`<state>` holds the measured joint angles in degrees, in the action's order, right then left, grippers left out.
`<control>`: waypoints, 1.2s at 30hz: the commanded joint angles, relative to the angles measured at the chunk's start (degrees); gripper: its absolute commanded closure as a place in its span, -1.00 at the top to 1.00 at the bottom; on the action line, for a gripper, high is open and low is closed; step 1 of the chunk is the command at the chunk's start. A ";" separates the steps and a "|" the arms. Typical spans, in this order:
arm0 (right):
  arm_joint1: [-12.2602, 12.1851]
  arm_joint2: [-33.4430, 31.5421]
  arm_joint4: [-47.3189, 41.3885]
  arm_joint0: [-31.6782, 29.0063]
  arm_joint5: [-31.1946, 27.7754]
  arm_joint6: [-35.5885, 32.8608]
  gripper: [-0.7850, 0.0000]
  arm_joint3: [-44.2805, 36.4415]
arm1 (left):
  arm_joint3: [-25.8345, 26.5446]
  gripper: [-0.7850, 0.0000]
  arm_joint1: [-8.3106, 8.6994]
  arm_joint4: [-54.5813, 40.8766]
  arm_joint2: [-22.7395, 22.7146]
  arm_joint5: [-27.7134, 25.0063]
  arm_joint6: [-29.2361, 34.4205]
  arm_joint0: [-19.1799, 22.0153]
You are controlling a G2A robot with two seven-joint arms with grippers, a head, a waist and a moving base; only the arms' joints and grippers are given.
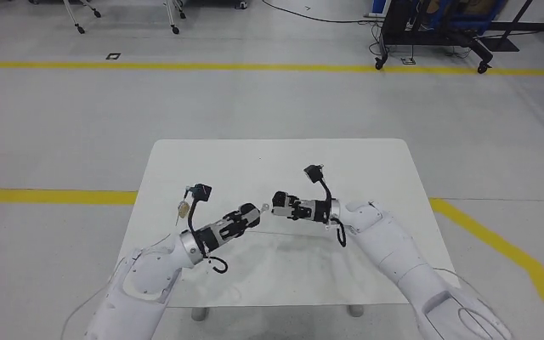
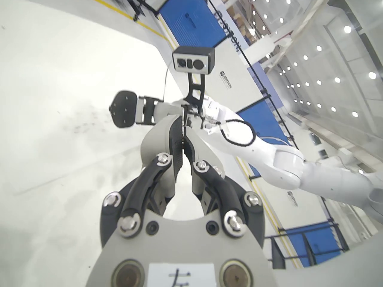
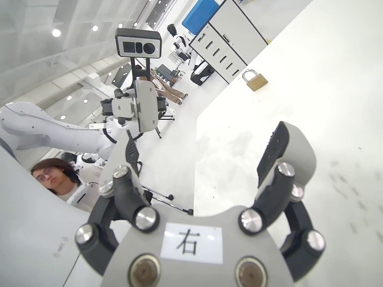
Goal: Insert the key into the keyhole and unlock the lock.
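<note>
Left tool (image 1: 255, 212) (image 2: 183, 126) hangs above the middle of the counter (image 1: 357, 170) with its two ribbed fingers (image 2: 175, 138) pressed flat together, no gap between the pads. Whether something thin is pinched between them cannot be made out. The top view shows a small pale speck right at its tip, too small to name.

Facing it almost tip to tip is the right tool (image 1: 277, 205) (image 3: 205, 134), which also hangs above the counter. Its fingers (image 3: 270, 150) are spread wide, with nothing between them. From the left wrist, one black pad of the right tool sits off to one side of the left tool's tip, while the other finger is hidden behind that tip. I cannot tell whether the two tools touch.

The padlock (image 1: 183, 208) (image 3: 254, 80) has a brass body and a silver shackle that looks closed. It lies flat on the counter, back beside the left arm's forearm on the side away from the right tool. It is well apart from the tips of both tools, and neither touches it.
</note>
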<state>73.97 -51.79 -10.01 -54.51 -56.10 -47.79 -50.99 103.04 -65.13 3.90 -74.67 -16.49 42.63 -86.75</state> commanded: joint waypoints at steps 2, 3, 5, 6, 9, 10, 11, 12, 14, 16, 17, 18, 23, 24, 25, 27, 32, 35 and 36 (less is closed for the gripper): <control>-2.85 -0.18 -2.37 -2.09 2.97 -3.38 1.00 -6.50 | -1.84 -1.00 0.32 -5.98 0.57 1.81 9.94 2.44; -3.66 -0.18 -3.74 -2.72 3.98 -4.39 0.87 -8.34 | -2.14 -1.00 0.40 -6.14 0.69 1.85 11.28 2.91; -5.09 0.17 -6.87 -3.76 6.17 -6.58 0.50 -11.63 | -2.33 -1.00 0.57 -4.62 0.79 1.14 12.08 3.48; -5.74 0.43 -7.95 -4.05 7.26 -7.66 0.33 -12.88 | -2.41 -1.00 0.61 -4.31 1.03 1.01 12.15 3.45; -7.27 1.90 -10.50 -4.42 10.01 -10.42 -0.11 -15.38 | -2.38 -1.00 0.76 -3.63 1.41 0.53 12.53 3.62; -7.68 2.38 -11.65 -4.38 10.59 -11.00 -0.16 -15.93 | -2.39 -1.00 0.82 -3.09 1.45 0.48 12.60 3.70; -8.05 2.92 -12.73 -4.28 11.12 -11.53 -0.23 -16.40 | -2.37 -1.00 0.87 -2.95 1.51 0.49 12.48 3.70; -8.42 3.39 -13.58 -4.10 11.54 -11.95 -0.33 -16.67 | -2.30 -1.00 0.90 -3.03 1.67 0.37 12.64 3.70; -9.08 4.32 -14.59 -3.67 12.07 -12.47 -0.50 -16.90 | -2.29 -1.00 1.00 -2.63 1.85 0.15 12.70 3.74; -9.66 5.33 -15.32 -3.14 12.61 -13.02 -0.61 -16.97 | -2.28 -1.00 1.08 -2.12 2.09 0.13 12.55 3.81; -9.92 5.81 -15.74 -2.88 12.82 -13.23 -0.61 -16.91 | -2.26 -1.00 1.11 -2.03 2.20 0.11 12.43 3.84; -10.17 6.28 -16.01 -2.59 13.07 -13.48 -0.63 -16.81 | -2.27 -1.00 1.14 -2.01 2.28 0.05 12.31 3.86; -11.23 8.69 -17.49 -1.41 13.80 -14.21 -0.62 -16.66 | -2.31 -1.00 1.35 -1.93 2.51 -0.16 12.24 4.08; -11.42 9.13 -17.73 -1.19 13.80 -14.20 -0.61 -16.61 | -2.32 -1.00 1.39 -1.97 2.54 -0.23 12.21 4.10; -11.60 9.56 -18.00 -1.01 13.75 -14.15 -0.58 -16.53 | -2.34 -1.00 1.44 -1.88 2.57 -0.27 12.27 4.14; -11.94 10.44 -18.57 -0.61 13.71 -14.12 -0.58 -16.46 | -2.31 -1.00 1.53 -1.78 2.59 -0.35 12.12 4.18; -12.67 12.58 -19.66 0.36 13.31 -13.71 -0.76 -16.39 | -2.18 -1.00 1.76 -1.47 2.83 -0.44 12.29 4.17; -13.03 13.85 -20.01 0.98 12.91 -13.32 -1.00 -16.36 | -2.18 -1.00 1.89 -1.22 3.17 -0.42 12.70 4.25; -13.13 14.33 -20.10 1.19 12.84 -13.24 -1.00 -16.45 | -2.19 -1.00 1.93 -1.24 3.25 -0.40 12.77 4.30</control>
<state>60.94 -37.93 -30.03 -53.53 -43.18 -61.11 -67.37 100.87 -63.24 2.70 -71.52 -16.94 55.30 -82.50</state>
